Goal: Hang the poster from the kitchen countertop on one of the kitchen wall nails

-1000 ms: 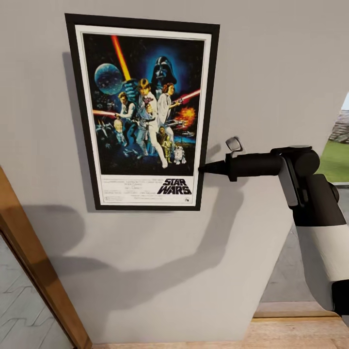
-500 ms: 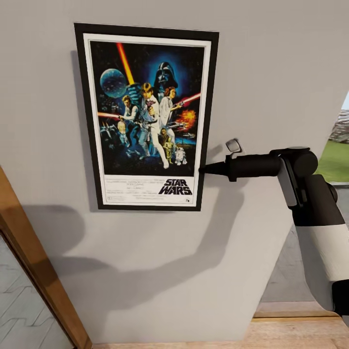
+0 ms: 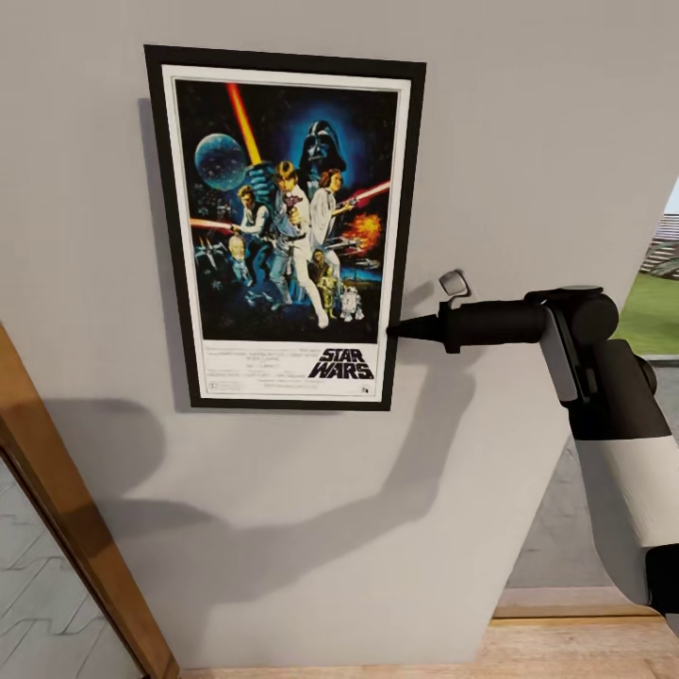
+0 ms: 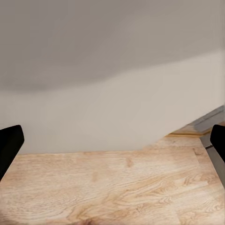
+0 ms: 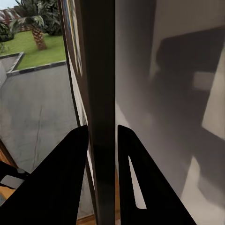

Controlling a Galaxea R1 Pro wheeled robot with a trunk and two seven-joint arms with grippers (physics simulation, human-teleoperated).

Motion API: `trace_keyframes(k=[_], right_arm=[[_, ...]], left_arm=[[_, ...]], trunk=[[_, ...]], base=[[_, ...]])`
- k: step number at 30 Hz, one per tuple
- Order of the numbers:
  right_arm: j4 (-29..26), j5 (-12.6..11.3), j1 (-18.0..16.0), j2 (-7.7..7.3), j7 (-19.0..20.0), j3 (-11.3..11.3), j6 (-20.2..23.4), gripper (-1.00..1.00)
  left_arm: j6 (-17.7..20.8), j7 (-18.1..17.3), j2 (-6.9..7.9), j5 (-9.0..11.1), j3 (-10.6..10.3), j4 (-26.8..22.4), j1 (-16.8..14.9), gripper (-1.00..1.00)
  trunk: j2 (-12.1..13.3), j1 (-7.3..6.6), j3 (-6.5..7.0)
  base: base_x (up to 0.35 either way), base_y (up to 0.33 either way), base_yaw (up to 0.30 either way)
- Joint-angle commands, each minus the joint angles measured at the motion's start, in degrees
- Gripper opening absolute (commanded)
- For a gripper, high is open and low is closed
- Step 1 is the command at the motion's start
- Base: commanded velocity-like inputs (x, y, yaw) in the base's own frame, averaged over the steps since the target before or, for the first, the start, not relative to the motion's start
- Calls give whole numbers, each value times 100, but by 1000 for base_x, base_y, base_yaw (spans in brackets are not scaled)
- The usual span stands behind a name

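The Star Wars poster (image 3: 288, 226) stands upright and a little out from the grey wall (image 3: 538, 132), black frame and white border facing me. My right gripper (image 3: 394, 329) reaches in from the right and is shut on the poster's right edge, low on the frame. In the right wrist view the dark frame edge (image 5: 101, 70) runs between the two black fingers of the right gripper (image 5: 102, 133). My left gripper (image 4: 112, 140) is open with nothing in it, facing the wall base and wooden floor (image 4: 112, 192). The kitchen countertop is out of view.
A wooden door frame (image 3: 75, 538) slants up at the lower left, with a pale patterned panel (image 3: 47, 604) beside it. An opening at the right shows grass outside (image 3: 655, 311). The arm's shadow falls on the wall below the poster.
A second ago the poster sat slightly higher and farther left; it shifted down and right, then held still. The right arm has stayed in place.
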Motion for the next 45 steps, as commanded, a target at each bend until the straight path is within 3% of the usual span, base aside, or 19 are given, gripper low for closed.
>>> trace_keyframes(k=[1, 17, 18, 45], right_arm=[[1, -23, -7, -5, 6, 8, 41, -100], [-69, -30, -8, -5, 6, 8, 41, -100], [-69, -30, -8, -5, 6, 8, 41, 100], [-69, -33, -8, -2, 6, 2, 50, 100]], left_arm=[[-27, -12, 1, 45, -48, 2, -5, 100], [-27, -12, 16, 48, -43, 2, -1, 100], [-27, -12, 17, 48, -42, 2, -1, 100], [-27, -12, 21, 48, -39, 2, -1, 100]], trunk=[[-14, 4, -14], [-14, 4, -14], [-14, 4, -14], [-14, 4, -14]], base=[[0, 0, 0], [108, 0, 0], [18, 0, 0], [-1, 0, 0]])
